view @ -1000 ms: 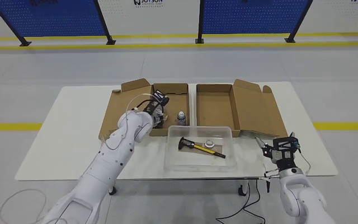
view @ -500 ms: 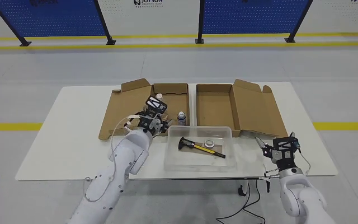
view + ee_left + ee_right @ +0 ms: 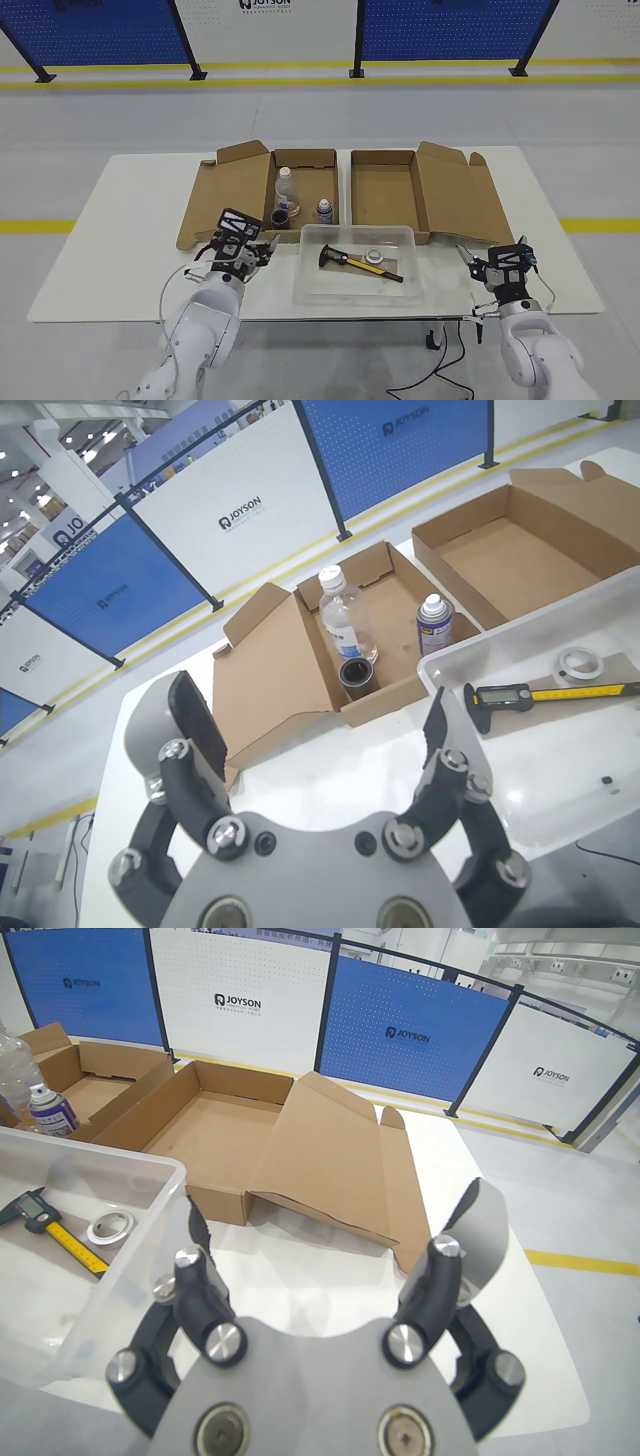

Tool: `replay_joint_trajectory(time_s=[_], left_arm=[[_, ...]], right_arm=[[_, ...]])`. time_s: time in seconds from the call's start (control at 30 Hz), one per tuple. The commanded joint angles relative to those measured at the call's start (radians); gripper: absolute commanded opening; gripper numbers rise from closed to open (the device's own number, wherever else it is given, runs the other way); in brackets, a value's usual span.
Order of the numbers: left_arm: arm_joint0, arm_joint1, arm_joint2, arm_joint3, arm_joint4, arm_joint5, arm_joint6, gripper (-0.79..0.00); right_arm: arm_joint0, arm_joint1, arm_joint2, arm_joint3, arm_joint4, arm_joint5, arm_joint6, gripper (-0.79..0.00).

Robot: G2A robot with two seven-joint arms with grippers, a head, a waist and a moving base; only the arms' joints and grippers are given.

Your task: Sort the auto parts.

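Both arms' jaws are apart and hold nothing. The bottle [image 3: 285, 185], spray can [image 3: 325, 209] and black tube [image 3: 281, 216] stand in the left box [image 3: 310, 160], at eleven o'clock from the tray [image 3: 355, 229] with the caliper [image 3: 345, 259].

My top cam sits above the arms and looks steeply down on the whole table [image 3: 120, 200], w/ fence panels [image 3: 100, 30] beyond. L wrist cam rides close behind the left gripper [image 3: 310, 685], facing across to the left box [image 3: 395, 615]. R wrist cam, same setup behind the right gripper [image 3: 332, 1192], faces the right box [image 3: 215, 1128]. All three share the clear tray [image 3: 335, 285].
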Motion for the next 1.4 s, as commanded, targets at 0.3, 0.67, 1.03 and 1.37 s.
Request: replay_joint_trajectory(time_s=[0.3, 0.67, 1.03, 1.37], left_arm=[[0.036, 0.001, -0.017, -0.012, 0.009, 0.005, -0.016, 0.0], [0.036, 0.001, -0.017, -0.012, 0.009, 0.005, -0.016, 0.0], [0.036, 0.001, -0.017, -0.012, 0.009, 0.005, -0.016, 0.0], [0.036, 0.001, -0.017, -0.012, 0.009, 0.005, -0.016, 0.0]], right_arm=[[0.0, 0.0, 0.0, 0.0, 0.0, 0.0, 0.0, 0.0], [0.087, -0.003, -0.085, -0.115, -0.043, -0.096, 0.198, 0.0], [0.373, -0.021, -0.323, -0.185, -0.026, -0.258, 0.672, 0.0], [0.625, -0.058, -0.533, -0.042, 0.085, -0.319, 0.984, 0.0]])
